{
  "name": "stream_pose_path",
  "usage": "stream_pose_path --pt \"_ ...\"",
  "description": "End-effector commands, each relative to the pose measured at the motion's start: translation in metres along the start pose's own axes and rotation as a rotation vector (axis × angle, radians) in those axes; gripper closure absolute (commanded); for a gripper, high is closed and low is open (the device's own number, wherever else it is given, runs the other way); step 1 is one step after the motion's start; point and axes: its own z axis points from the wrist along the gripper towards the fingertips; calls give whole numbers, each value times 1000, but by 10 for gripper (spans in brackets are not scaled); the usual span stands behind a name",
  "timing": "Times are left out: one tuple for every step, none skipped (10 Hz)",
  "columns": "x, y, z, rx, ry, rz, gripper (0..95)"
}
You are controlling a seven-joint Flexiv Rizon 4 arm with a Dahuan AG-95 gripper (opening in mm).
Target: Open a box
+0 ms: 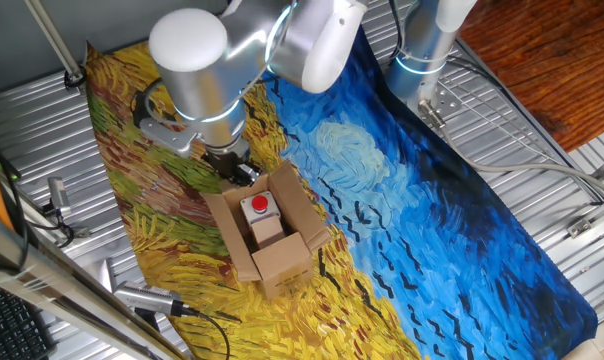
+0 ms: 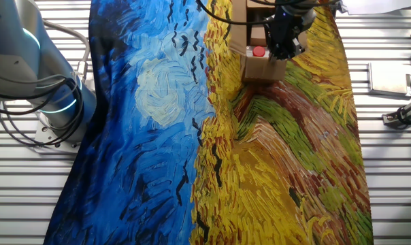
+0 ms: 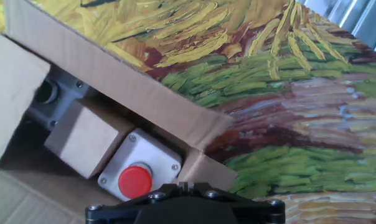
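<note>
One small brown cardboard box (image 1: 267, 235) sits on a cloth (image 1: 432, 200) painted in swirling blue and yellow, on the yellow half, close to the line where the blue begins. Its flaps are spread: one long flap (image 3: 122, 78) leans outward along the side, an end flap leans in over the opening at the end of the box farthest from the arm, and others fold off to the sides. Inside the box lies a pale switch housing with a red button (image 1: 259, 205) on top, next to a plain tan block (image 3: 82, 137); beyond that block, deeper in the box, the hand view shows a grey part with a dark round opening. The gripper (image 1: 237, 170) hangs right at the end of the box nearest the red button, with the arm's big silver joint (image 1: 197, 65) above it. From the other fixed view the gripper's dark body (image 2: 285, 34) covers part of the box, just beside the button (image 2: 258, 51). Its fingers are closed together; the hand view shows them with a black housing edge (image 3: 185, 208) at the bottom, while the fixed views hide the tips. The cloth rests on a ribbed metal table (image 2: 389, 177), with cables off to the sides of the box.
</note>
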Motion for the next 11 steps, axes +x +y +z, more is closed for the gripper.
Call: stream_pose_path --pt "-1 1 3 0 -1 -3 950" --pt "-1 1 1 -2 1 -6 950" --pt "0 2 -5 -5 5 -7 950" --pt "1 3 -12 -7 7 -9 950" --pt "1 5 -18 -10 8 -11 950" --pt "0 10 -27 -17 7 -11 950" --pt "-4 16 -31 -22 6 -6 950" --pt "-9 23 -33 -23 10 -2 950" --pt "-18 35 -34 -24 11 7 950" --pt "-27 50 -31 -24 12 27 950" --pt "-32 59 -29 -24 12 47 950"
